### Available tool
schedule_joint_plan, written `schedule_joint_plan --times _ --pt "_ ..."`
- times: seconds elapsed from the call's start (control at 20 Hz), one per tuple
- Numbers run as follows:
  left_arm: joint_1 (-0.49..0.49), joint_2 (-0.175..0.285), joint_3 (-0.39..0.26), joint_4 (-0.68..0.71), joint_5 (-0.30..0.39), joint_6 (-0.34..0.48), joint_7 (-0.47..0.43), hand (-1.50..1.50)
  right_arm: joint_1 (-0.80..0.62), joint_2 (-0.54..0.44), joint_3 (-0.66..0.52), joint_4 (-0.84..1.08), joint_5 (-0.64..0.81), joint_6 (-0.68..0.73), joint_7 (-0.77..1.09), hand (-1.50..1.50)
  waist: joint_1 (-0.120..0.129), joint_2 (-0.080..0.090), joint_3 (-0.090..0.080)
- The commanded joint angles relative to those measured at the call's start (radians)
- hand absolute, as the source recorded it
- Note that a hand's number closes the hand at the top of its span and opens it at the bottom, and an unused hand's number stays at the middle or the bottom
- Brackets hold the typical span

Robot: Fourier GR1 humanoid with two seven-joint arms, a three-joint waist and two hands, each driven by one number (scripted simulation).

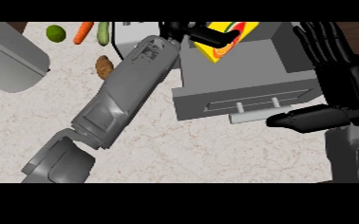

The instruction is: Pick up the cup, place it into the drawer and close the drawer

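Cup: one (220,51), yellow with red and green bands; we see it above the back left of the open drawer, and cannot tell whether it touches the floor.
Left hand: one (186,30), black, fingers curled round the cup's top.
Right hand: one (335,89), black, resting at the view's right edge; fingers straight, thumb out beside the handle, holding nothing.
Drawer: one (242,76), grey, boxy, smooth, pulled open.
Handle: one (257,114), a pale bar on two posts.
Produce, four pieces: round green lime (55,32), tapered orange carrot (83,32), green cucumber (103,33), lumpy brown potato (104,66).
Counter: (189,152) pale, speckled like stone.
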Motion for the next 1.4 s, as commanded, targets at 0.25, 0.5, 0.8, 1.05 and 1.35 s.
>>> schedule_joint_plan --times 0.25,0.5,0.8,1.05,1.35 --pt "0.071 0.000 -0.070 -0.007 0.094 -0.015 -0.046 -1.50 -0.071 0.009 0.027 0.013 -0.028 0.027 0.002 -1.50 -0.068 0.020 -0.001" --pt "0.057 0.000 -0.035 -0.055 0.192 -0.031 -0.089 -1.50 -0.062 0.030 0.108 0.006 -0.149 0.161 0.021 1.50 -0.076 0.015 -0.001" --pt "0.063 0.000 0.002 -0.106 0.292 -0.023 -0.227 -1.50 -0.048 -0.040 0.214 0.022 -0.230 0.355 0.083 1.50 -0.045 0.008 -0.003" --pt "0.071 0.000 0.017 -0.079 0.331 0.020 -0.294 -1.50 -0.010 -0.171 0.294 0.011 -0.103 0.464 0.137 1.50 0.000 -0.003 -0.003" --pt "0.100 0.000 0.006 -0.073 0.363 0.033 -0.309 -1.50 0.042 -0.212 0.344 -0.037 0.242 0.367 0.078 -1.50 0.068 -0.020 -0.001"
